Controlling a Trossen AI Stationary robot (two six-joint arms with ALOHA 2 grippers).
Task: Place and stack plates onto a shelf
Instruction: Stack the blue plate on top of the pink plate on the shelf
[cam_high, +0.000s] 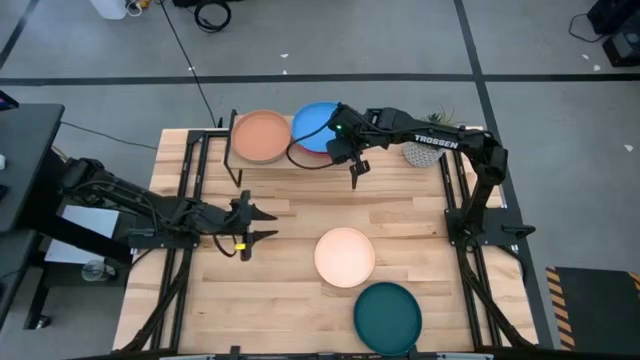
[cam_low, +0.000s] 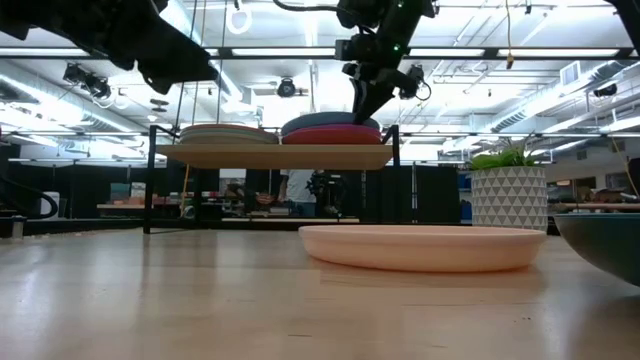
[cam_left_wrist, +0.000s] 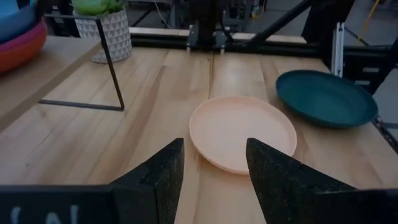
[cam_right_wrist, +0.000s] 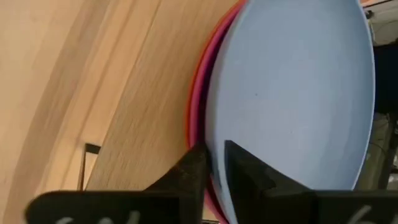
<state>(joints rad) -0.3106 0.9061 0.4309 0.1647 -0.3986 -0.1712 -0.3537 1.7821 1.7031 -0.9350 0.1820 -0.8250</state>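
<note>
The shelf (cam_high: 262, 165) stands at the far left-centre of the table (cam_high: 290, 300). It carries two stacks of plates. The left stack shows an orange plate (cam_high: 261, 135) on top. The right stack has a blue plate (cam_high: 314, 122) on top, with a pink plate (cam_right_wrist: 200, 99) and an orange one under it.

The right gripper (cam_high: 357, 168) hangs over the shelf's right stack, at the blue plate. In its wrist view its fingers (cam_right_wrist: 189, 174) stand a narrow gap apart at the blue plate's rim, with the rim between them.

On the open table a peach plate (cam_high: 345, 256) lies right of centre. A teal plate (cam_high: 387, 316) lies nearer, at the near edge, close to the peach one but apart from it.

The left gripper (cam_high: 262, 225) waits high over the left-centre of the table, fingers spread and empty, pointing toward the peach plate.

A white planter (cam_high: 428, 150) sits at the far right.
</note>
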